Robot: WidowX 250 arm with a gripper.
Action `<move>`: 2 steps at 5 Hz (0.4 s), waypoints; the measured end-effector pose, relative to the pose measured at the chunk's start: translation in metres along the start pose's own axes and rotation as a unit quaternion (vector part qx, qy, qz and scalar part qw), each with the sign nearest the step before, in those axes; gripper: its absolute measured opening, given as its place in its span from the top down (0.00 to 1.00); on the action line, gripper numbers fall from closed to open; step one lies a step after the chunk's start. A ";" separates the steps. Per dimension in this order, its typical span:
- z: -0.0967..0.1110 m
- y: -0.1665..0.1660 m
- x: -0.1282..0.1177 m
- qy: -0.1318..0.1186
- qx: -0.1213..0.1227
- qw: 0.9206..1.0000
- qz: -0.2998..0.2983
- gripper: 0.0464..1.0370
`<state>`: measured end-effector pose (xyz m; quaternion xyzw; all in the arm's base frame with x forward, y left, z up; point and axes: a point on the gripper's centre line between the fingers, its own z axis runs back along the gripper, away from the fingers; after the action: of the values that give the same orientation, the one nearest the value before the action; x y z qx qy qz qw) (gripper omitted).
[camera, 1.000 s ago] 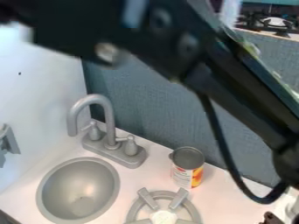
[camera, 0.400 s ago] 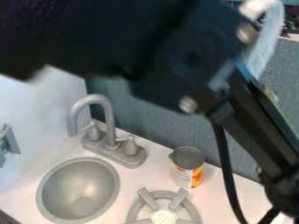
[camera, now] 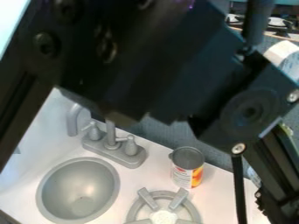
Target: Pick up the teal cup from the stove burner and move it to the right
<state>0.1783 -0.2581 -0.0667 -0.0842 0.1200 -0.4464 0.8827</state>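
The black robot arm (camera: 158,57) spans the upper part of the camera view, from the left edge to the lower right, high and close to the camera. Below its middle stands an upright can (camera: 187,164) with a grey top and a white, red and yellow label, on the white counter. The can is just behind the grey burner (camera: 149,198) and apart from the arm. Left of it is the grey faucet (camera: 114,151), its spout partly covered by the arm, behind the round grey sink (camera: 53,173).
A grey-blue textured wall panel (camera: 175,133) rises behind the counter (camera: 131,177). A black cable (camera: 238,188) hangs from the arm right of the can. A dark stove (camera: 279,26) is at the top right, beyond the panel.
The arm has swung across and down in the view, covering more of the upper left and part of the faucet. The can has stayed in place.
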 end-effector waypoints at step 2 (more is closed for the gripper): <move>-0.003 0.016 -0.002 -0.004 0.075 0.997 0.024 0.95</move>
<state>0.1883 -0.2472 -0.0736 -0.0161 0.0848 -0.4325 0.8975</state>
